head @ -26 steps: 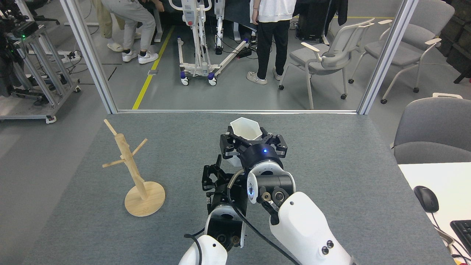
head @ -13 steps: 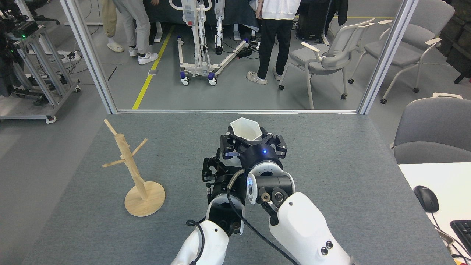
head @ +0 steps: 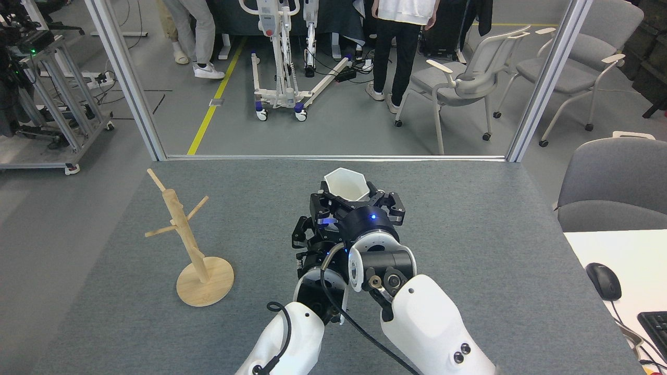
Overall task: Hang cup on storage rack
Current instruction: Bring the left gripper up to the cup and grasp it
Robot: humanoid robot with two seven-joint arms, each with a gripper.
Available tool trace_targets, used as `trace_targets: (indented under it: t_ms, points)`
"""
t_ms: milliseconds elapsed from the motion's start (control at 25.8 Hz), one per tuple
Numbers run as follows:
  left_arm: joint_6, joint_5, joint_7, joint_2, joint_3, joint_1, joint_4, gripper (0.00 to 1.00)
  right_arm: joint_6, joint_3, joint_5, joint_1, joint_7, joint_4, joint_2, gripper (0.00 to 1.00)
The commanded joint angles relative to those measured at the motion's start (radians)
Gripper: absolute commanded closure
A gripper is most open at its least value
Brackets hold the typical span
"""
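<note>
Head view
Cup: white, six-sided rim, upright with its mouth up, over the middle of the grey table towards the far edge; only its upper part shows, the rest is hidden behind the black pincer.
Right pincer: its black fingers stand on either side of the cup's upper body, closed against it and holding it; whether the cup's base touches the table cannot be told.
Left pincer: dark, just below and left of the right one, close beside the cup's lower left side; how far open it is cannot be told, and no contact with the cup can be made out.
Rack: light wooden post with thin slanted pegs on a round base, standing on the left part of the table, well apart from the cup and both pincers; its pegs are bare.
Beside the table: a grey chair at the right, a mouse on a white desk.
</note>
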Motion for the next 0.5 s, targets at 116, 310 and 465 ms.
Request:
trace_targets:
  t_ms: [116, 310, 465]
  points:
    - [-0.002, -0.001, -0.002, 0.0, 0.0, -0.001, -0.004, 0.7, 0.004, 0.0, 0.001, 0.0, 0.008, -0.001, 0.0, 0.7]
    - [-0.015, -0.001, 0.003, 0.002, -0.003, -0.001, -0.01, 0.81, 0.004, 0.0, 0.04, 0.001, -0.001, -0.001, 0.0, 0.16]
    - [-0.039, -0.002, 0.004, 0.002, -0.001, 0.0, -0.013, 0.83, 0.003, 0.0, 0.063, 0.007, -0.003, -0.001, 0.002, 0.01]
